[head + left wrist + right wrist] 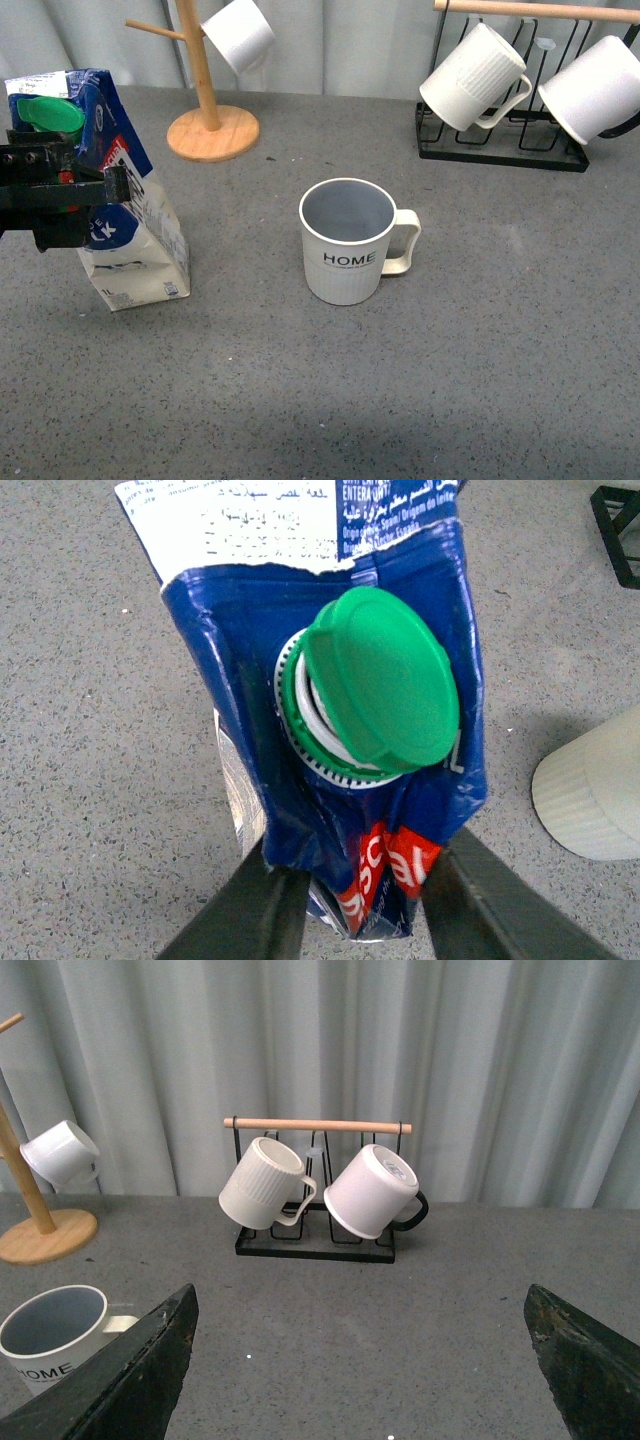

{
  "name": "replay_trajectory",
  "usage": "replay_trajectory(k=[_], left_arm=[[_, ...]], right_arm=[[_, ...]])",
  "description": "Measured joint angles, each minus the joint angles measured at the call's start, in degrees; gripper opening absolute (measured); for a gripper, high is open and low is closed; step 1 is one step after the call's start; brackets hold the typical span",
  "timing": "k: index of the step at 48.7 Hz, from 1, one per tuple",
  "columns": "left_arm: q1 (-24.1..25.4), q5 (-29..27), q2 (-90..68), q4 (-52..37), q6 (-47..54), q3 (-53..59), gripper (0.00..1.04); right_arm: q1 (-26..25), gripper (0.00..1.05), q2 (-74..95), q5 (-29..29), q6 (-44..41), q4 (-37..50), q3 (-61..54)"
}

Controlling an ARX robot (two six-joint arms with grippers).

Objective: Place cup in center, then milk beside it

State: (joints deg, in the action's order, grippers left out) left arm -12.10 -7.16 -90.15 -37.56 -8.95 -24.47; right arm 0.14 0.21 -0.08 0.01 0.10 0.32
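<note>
The cup, cream-white and ribbed with a grey inside and "HOME" in black, stands upright mid-table with its handle to the right. It also shows in the right wrist view and at the edge of the left wrist view. The milk, a blue and white carton with a green cap, stands tilted at the left, well left of the cup. My left gripper is shut on the milk near its top, its fingers pressing both sides. My right gripper is open and empty, out of the front view.
A wooden mug tree with a plain white mug stands at the back left. A black wire rack with two white mugs stands at the back right, also in the right wrist view. Grey curtain behind.
</note>
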Motion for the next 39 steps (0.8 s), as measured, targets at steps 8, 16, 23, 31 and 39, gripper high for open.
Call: replay_trajectory(k=[8,16,23,31,39], left_arm=[[-1.4,-1.7,1.6,0.3,-0.7,0.0,0.08],[-5.2,-3.4,2.6,-0.1,-2.5,-0.4,0.04],[-9.5,-4.6,1.5,-1.2,-3.9,-1.8,0.04],[-12.6,-4.8,-1.0,-2.2,-4.4,-2.9,0.04],[-14.2,-6.2,-3.3,-3.1,-4.9,-3.3,0.04]], right_arm=[[0.0,0.95,0.0,0.0,0.0,0.0,0.0],[0.0,0.95,0.0,0.0,0.0,0.0,0.0],[0.0,0.95,0.0,0.0,0.0,0.0,0.0],[0.0,0.95,0.0,0.0,0.0,0.0,0.0],[0.0,0.95,0.0,0.0,0.0,0.0,0.0]])
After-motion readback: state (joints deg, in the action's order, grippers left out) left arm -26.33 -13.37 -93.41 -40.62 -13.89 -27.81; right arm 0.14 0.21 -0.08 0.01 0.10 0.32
